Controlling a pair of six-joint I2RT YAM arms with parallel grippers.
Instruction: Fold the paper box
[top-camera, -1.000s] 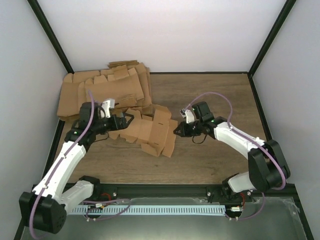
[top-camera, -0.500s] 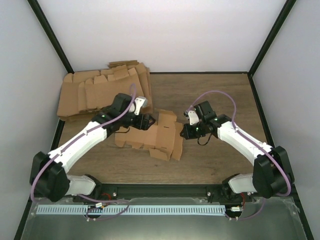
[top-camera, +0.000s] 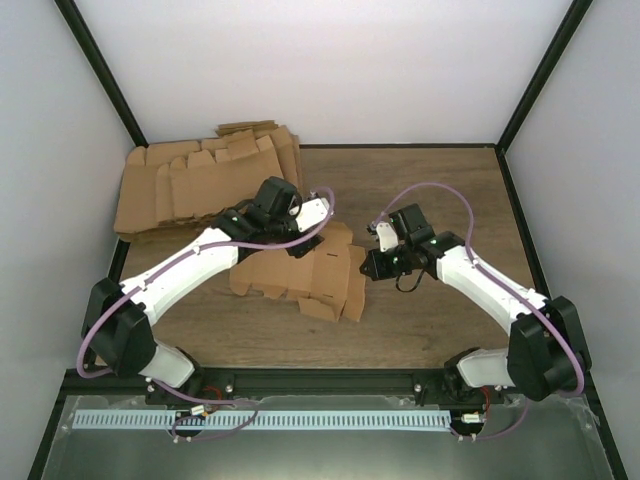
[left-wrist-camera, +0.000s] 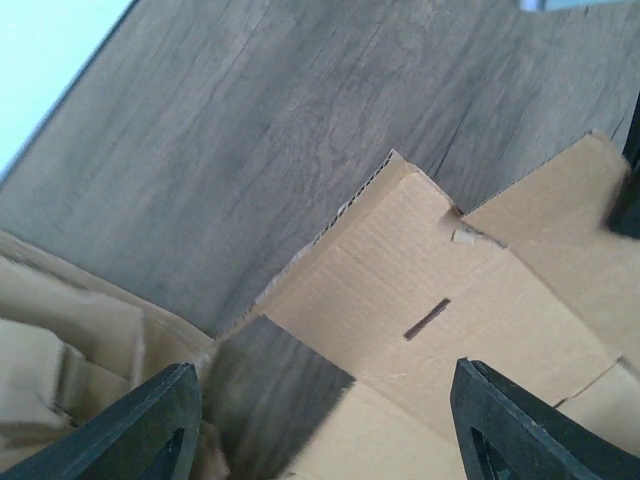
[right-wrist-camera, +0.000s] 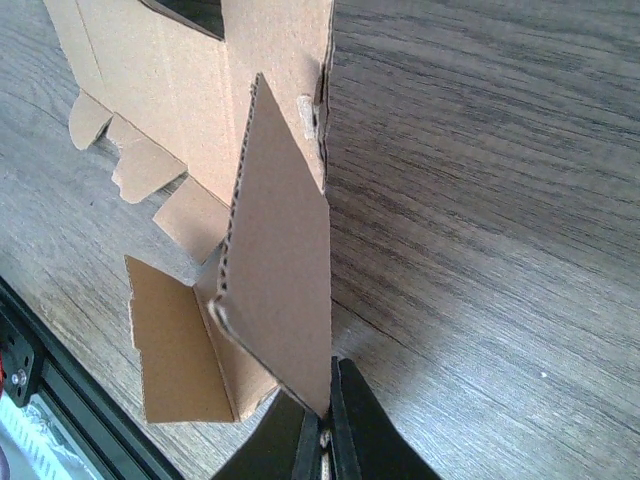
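The paper box (right-wrist-camera: 280, 270) reads as matt brown corrugated cardboard with rough fluted cut edges, the surface (right-wrist-camera: 480, 200) under it as matt grey-brown wood grain, and the fingers (left-wrist-camera: 520, 430) of my left hand (left-wrist-camera: 325, 430) as dull black plastic, faintly grainy.

White links, black joints on left arm (top-camera: 190, 268), right arm (top-camera: 480, 283) (purple cables (top-camera: 432, 185)).

Left pincer (left-wrist-camera: 330, 425) hovering over the paper box (left-wrist-camera: 440, 300)
Its fingers (left-wrist-camera: 150, 430) are standing wide apart above flat cardboard lying on the wooden tabletop (left-wrist-camera: 280, 120).
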